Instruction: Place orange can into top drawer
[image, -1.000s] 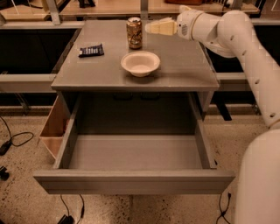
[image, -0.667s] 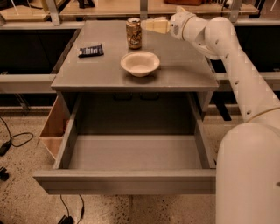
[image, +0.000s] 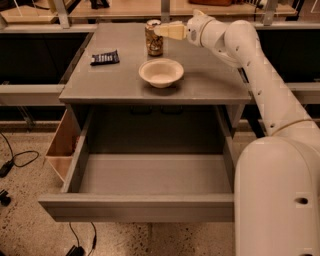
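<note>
The orange can (image: 154, 42) stands upright at the back of the grey cabinet top (image: 210, 82), just behind a white bowl. My gripper (image: 164, 31) reaches in from the right at the height of the can's upper part, and its tip meets the can's top edge. The top drawer (image: 135, 210) is pulled wide open below the cabinet top, and nothing lies on its grey floor.
The white bowl (image: 161, 72) sits in front of the can. A flat black packet (image: 105, 58) lies at the left of the top. A small tan wooden box (image: 62, 145) hangs at the cabinet's left side. Cables (image: 15, 160) lie on the floor. My white body (image: 277, 200) fills the lower right.
My arm has swung left, bringing the gripper from a short way right of the can to its top edge. The can, the bowl and the drawer have not moved.
</note>
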